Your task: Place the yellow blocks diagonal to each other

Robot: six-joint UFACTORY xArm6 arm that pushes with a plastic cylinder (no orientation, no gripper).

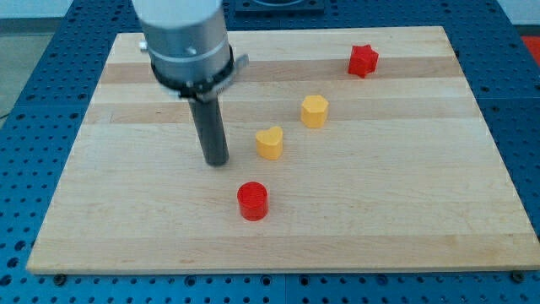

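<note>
A yellow heart-shaped block (pixel 270 143) lies near the middle of the wooden board (pixel 126 228). A yellow hexagonal block (pixel 314 111) lies up and to the right of it, a short gap apart. My tip (pixel 218 160) rests on the board just left of the yellow heart block, with a small gap between them. The rod rises from the tip to the arm's grey body at the view's top left.
A red cylinder block (pixel 252 201) stands below the yellow heart block, toward the view's bottom. A red star-shaped block (pixel 363 61) lies near the board's top right. Blue perforated table surface surrounds the board.
</note>
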